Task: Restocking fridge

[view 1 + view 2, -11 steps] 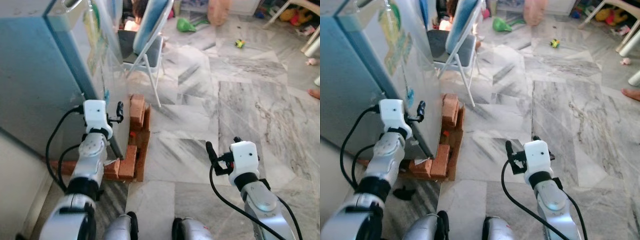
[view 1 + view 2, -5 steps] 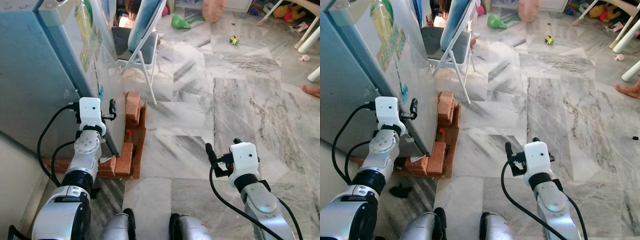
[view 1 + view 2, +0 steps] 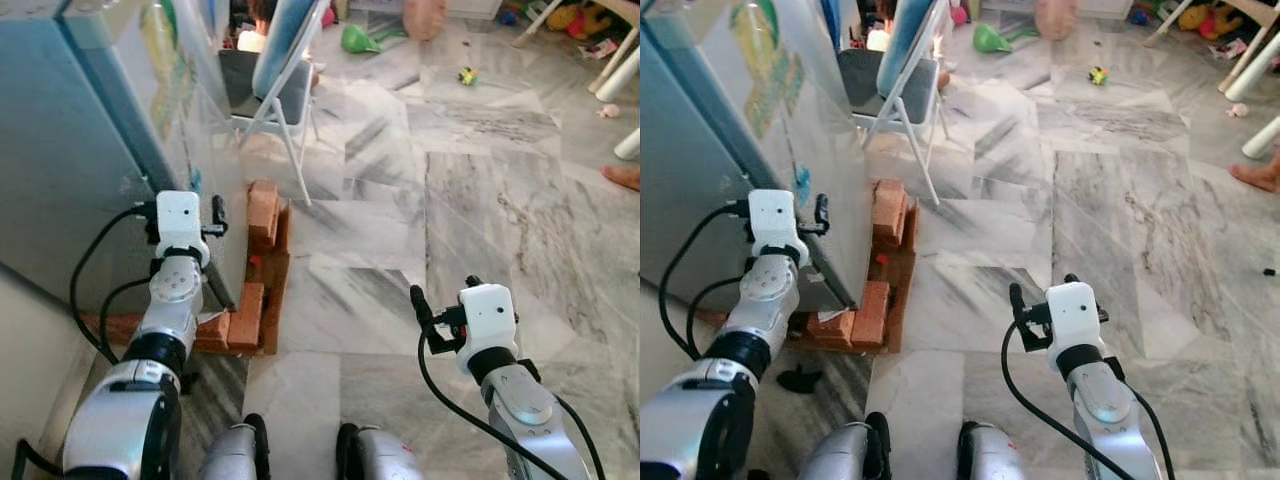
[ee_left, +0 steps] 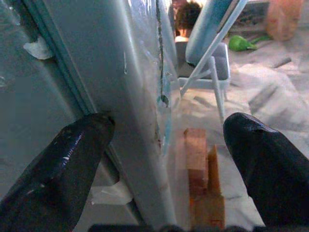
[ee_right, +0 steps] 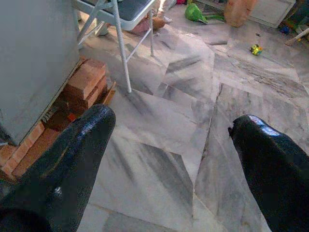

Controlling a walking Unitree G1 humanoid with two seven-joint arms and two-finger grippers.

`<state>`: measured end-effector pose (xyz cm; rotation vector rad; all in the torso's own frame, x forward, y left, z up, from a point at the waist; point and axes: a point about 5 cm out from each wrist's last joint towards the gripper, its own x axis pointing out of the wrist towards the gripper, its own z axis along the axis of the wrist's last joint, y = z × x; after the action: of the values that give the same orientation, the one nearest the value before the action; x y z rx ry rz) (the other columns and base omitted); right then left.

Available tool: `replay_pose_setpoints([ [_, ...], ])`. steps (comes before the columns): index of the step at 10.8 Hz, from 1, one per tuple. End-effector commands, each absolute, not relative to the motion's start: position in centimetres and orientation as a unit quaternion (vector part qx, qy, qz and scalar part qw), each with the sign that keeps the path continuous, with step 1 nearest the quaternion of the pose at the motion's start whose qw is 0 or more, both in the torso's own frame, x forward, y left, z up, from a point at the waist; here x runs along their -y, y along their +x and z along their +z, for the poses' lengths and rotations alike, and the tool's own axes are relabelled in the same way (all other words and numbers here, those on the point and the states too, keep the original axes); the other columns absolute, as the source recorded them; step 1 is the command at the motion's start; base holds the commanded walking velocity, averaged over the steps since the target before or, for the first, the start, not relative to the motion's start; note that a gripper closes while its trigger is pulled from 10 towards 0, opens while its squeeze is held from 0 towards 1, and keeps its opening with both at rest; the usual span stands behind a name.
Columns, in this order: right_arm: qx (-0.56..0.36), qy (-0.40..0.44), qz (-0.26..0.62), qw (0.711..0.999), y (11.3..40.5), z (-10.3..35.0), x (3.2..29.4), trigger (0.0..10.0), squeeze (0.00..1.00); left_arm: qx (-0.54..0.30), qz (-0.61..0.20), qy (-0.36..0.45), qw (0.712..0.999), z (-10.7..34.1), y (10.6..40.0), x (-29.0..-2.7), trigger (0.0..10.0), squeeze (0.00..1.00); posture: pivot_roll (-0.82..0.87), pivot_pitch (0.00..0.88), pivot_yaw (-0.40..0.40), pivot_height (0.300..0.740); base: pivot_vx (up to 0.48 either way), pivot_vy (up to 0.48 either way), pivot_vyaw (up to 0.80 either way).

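A pale blue-grey fridge stands at my left on stacked red bricks, its door face covered in shiny film and stickers. My left gripper is raised against the fridge's front corner. It is open. One finger lies along the fridge's side by the door seam, the other hangs out in front of the door. My right gripper is open and holds nothing, hovering low over the marble floor.
A folding metal chair stands just past the fridge, with a person's head behind it. More bricks jut out at the fridge's foot. A green toy, a small toy and a person's foot are on the floor.
The head camera has shifted a little. My left gripper stays at the fridge's front corner, slightly closer to it. The right arm has not moved.
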<state>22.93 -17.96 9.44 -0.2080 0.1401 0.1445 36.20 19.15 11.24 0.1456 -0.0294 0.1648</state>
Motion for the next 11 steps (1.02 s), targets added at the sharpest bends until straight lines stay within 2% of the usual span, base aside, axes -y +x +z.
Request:
replay_pose_setpoints([
  [1,-0.074,-0.103,0.072,0.989,22.8,9.3,18.2,10.0,0.00,0.027,0.127,0.075,0.989,12.4,36.5,-21.1,10.0,0.00,-0.12,0.204,-0.021,0.740,0.000,0.000,0.00],
  [4,-0.071,-0.103,0.073,0.989,23.0,9.4,18.0,10.0,0.00,0.027,0.141,0.078,0.987,12.6,36.7,-21.3,10.0,0.00,-0.12,0.205,-0.019,0.740,0.000,0.000,0.00],
  [6,-0.072,-0.103,0.073,0.989,23.0,9.4,17.8,10.0,0.00,0.031,0.102,0.054,0.993,12.7,36.9,-20.1,10.0,0.00,-0.12,0.209,-0.020,0.740,0.000,0.000,0.00],
  [8,-0.079,-0.107,0.078,0.988,23.0,9.2,17.7,10.0,0.00,0.052,0.019,0.045,0.997,13.9,37.8,-17.4,10.0,0.00,-0.11,0.208,-0.024,0.740,0.000,0.000,0.00],
  [9,-0.125,-0.147,0.066,0.979,22.3,7.8,18.4,10.0,0.00,0.059,-0.025,0.049,0.997,14.2,38.0,-15.8,10.0,0.00,-0.10,0.203,-0.029,0.740,0.000,0.000,0.00],
  [11,-0.122,-0.100,0.086,0.984,20.8,7.9,17.9,10.0,0.00,0.085,-0.137,0.008,0.987,15.5,37.9,-10.5,10.0,0.00,-0.09,0.198,-0.025,0.740,0.000,0.000,0.00],
])
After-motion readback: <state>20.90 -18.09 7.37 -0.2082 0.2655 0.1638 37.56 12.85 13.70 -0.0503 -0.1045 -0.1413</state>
